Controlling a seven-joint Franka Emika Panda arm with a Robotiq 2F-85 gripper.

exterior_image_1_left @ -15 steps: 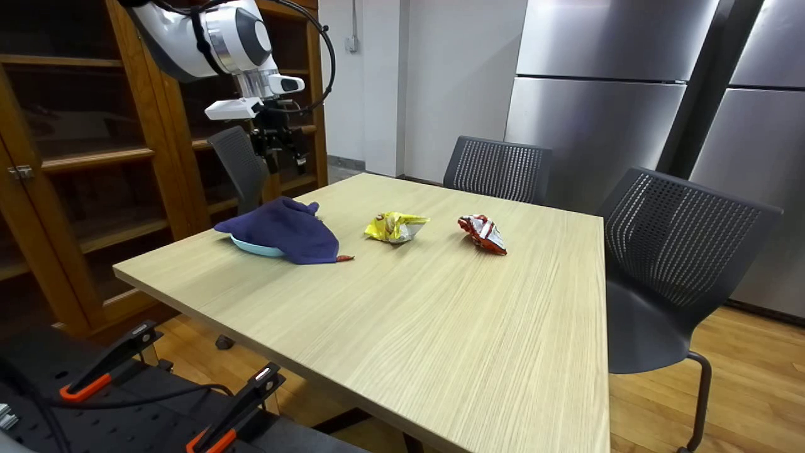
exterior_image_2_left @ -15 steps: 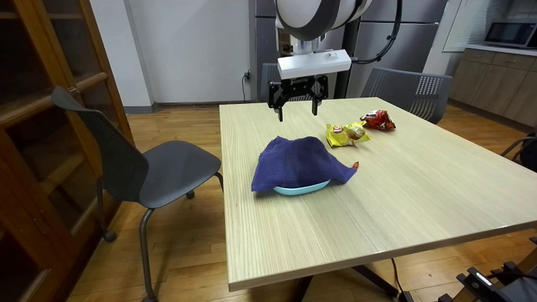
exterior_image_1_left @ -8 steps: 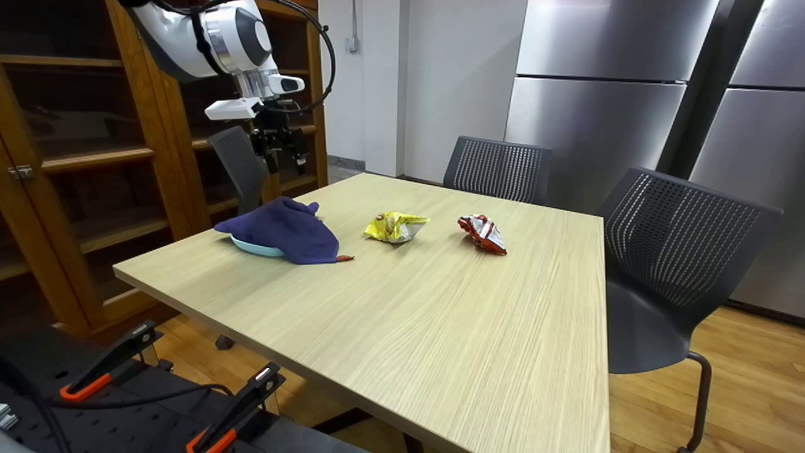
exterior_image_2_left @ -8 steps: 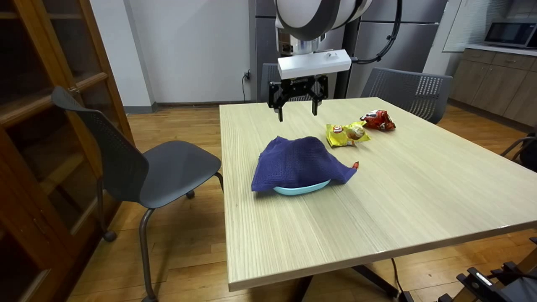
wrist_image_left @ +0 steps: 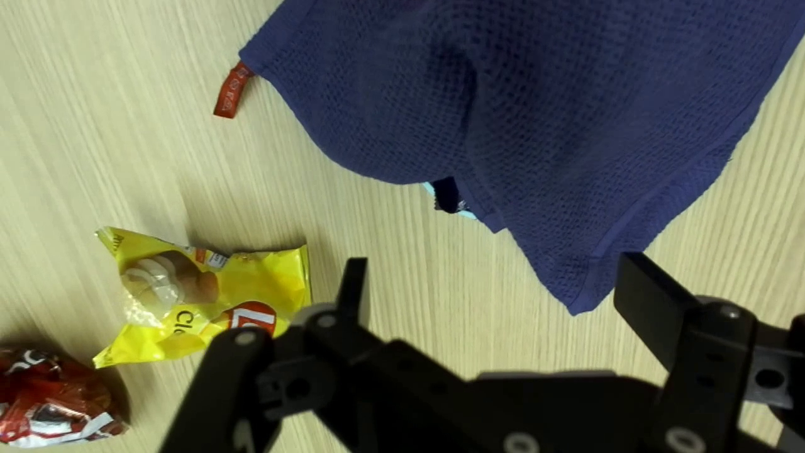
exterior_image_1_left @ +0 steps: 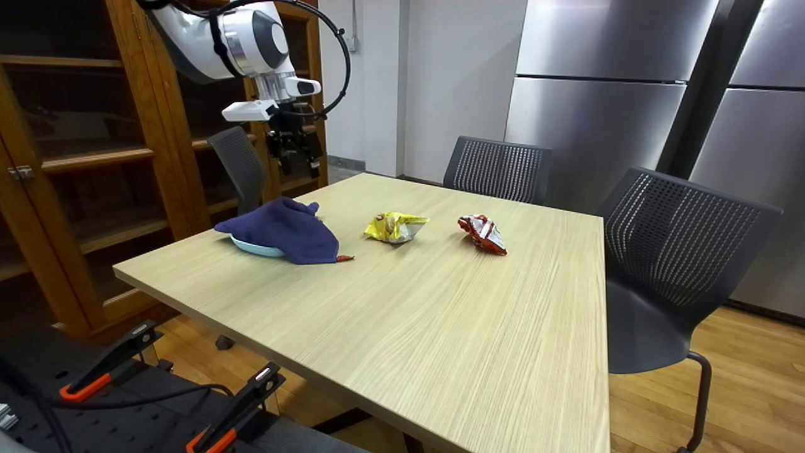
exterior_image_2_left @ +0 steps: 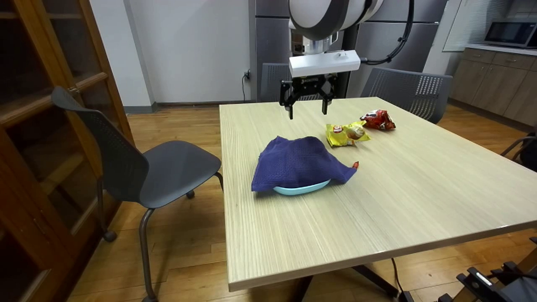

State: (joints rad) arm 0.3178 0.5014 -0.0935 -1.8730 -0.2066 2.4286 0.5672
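Gripper (exterior_image_2_left: 307,112), one, black: is hanging over the table (exterior_image_2_left: 398,199), jaws standing wide apart. Towel (exterior_image_2_left: 297,161), one, dark blue: is draping over a light-blue dish (exterior_image_2_left: 301,190) on the table. Yellow packet (exterior_image_2_left: 345,134): is lying between towel and red packet (exterior_image_2_left: 379,120).

Looks like a break room or office kitchen: chairs (exterior_image_1_left: 679,245) beside the table (exterior_image_1_left: 440,321) and, beyond it, steel fridges (exterior_image_1_left: 597,132), a microwave (exterior_image_2_left: 510,33) and cupboards (exterior_image_2_left: 503,84).

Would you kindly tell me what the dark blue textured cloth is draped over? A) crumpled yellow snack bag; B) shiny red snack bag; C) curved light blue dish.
C, as the curved light blue dish peeks out beneath the dark blue textured cloth in both exterior views.
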